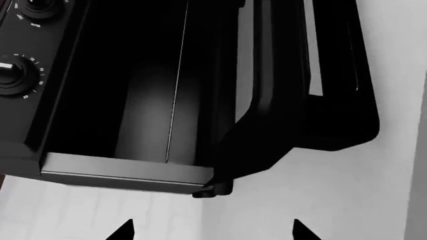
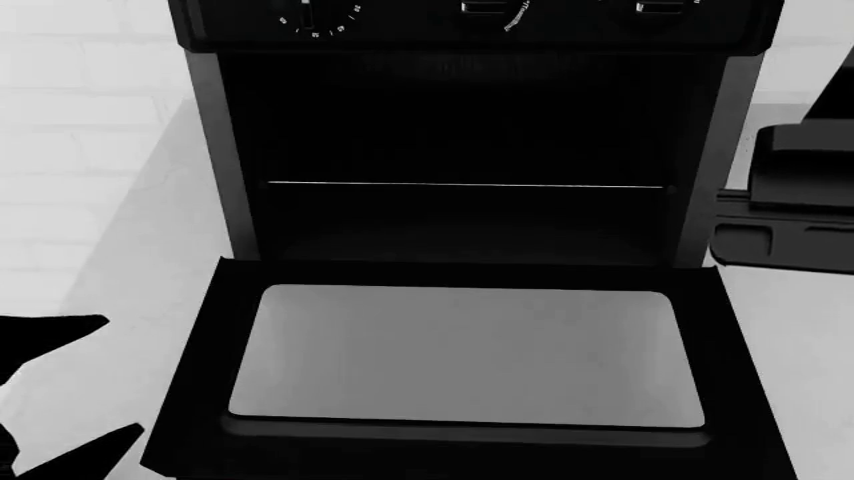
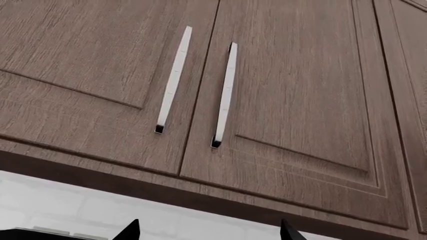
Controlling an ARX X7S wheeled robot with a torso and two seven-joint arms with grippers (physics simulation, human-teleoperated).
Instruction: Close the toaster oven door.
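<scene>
Toaster oven [image 2: 467, 120] at the back of the white counter [image 2: 120, 290], squarely ahead in the head view, knobs [image 2: 314, 15] with white marks in a row along the top. Toaster oven door [image 2: 467, 365] dropped fully open, lying flat toward the counter's near edge, grey rounded-corner window facing up, black frame all round. Dark cavity behind, one thin wire rack [image 2: 467, 185] crossing it level. Robot's own black right arm beside the oven at the head view's right edge. Left gripper [image 2: 60, 385] near the counter's left edge, just beside the door's left front corner, fingertips [image 1: 123, 231] spread apart and holding nothing; in the left wrist view, pointing at the door's hinge corner. Right gripper [image 3: 208, 231] raised well off the counter, aimed at brown wood cabinet doors [image 3: 293, 85] with two silver bar handles [image 3: 175, 80], fingertips likewise spread, empty.
</scene>
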